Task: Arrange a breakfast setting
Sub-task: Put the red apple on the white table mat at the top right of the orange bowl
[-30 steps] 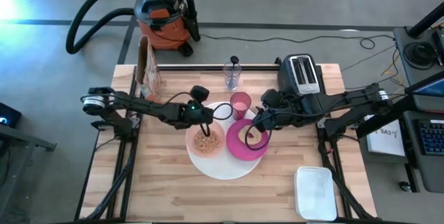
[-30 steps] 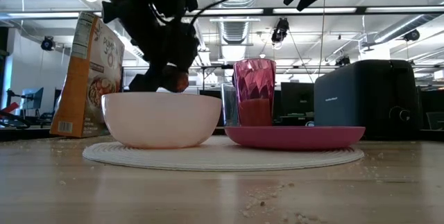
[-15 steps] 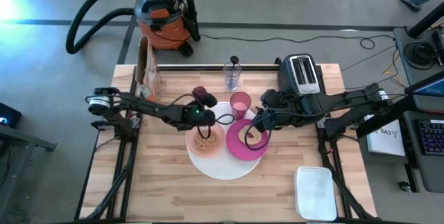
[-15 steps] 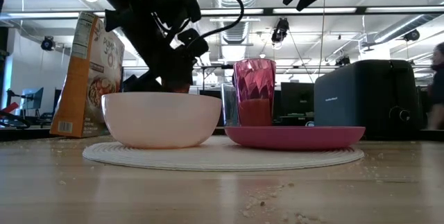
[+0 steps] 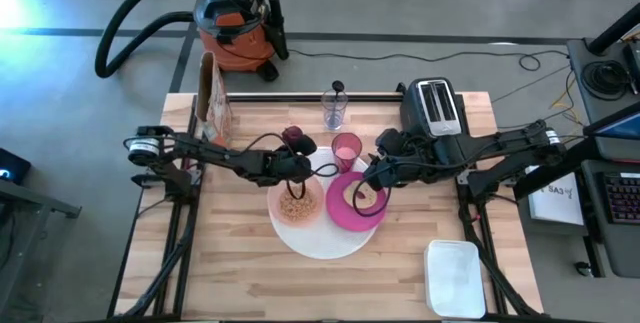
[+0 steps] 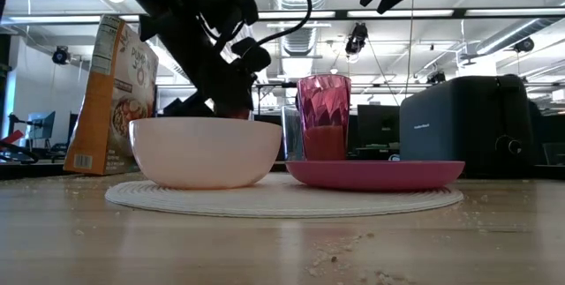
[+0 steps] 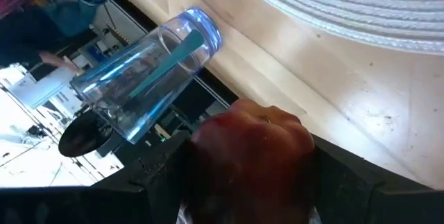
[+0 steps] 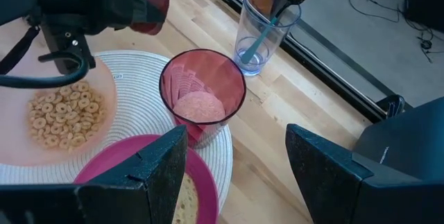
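Note:
A pale pink bowl (image 5: 297, 204) of cereal rings and a magenta plate (image 5: 340, 215) sit on the large white round placemat (image 5: 318, 243). On the magenta plate lies a tan slice (image 8: 184, 204). The translucent pink cup (image 5: 346, 149) stands just beyond them. Farther back is the clear glass (image 5: 334, 111) with the teal-handled spoon (image 8: 261, 38) leaning in it. My left gripper (image 5: 292, 153) hangs over the bowl's far rim, shut on a dark red round fruit (image 7: 253, 148). Above the magenta plate my right gripper (image 8: 236, 175) is open, holding nothing. My left gripper pinches the dark red fruit between its two fingers (image 7: 343, 175), one on each side of it. It comes slanting down from the table's left. The fruit (image 6: 234, 106) is lifted clear, just above the level of the bowl's rim.
A cereal box (image 5: 213, 98) stands at the table's far left and a black toaster (image 5: 432, 108) at the far right. A white lidded container (image 5: 455, 278) lies at the near right. An orange-and-black shop vacuum (image 5: 235, 18) stands on the floor beyond the table.
My left gripper has rolled about its own length, still shut on the fruit. The fruit, hidden under the hand from above a second ago, now shows on the gripper's far side. It has stayed over the bowl's far rim.

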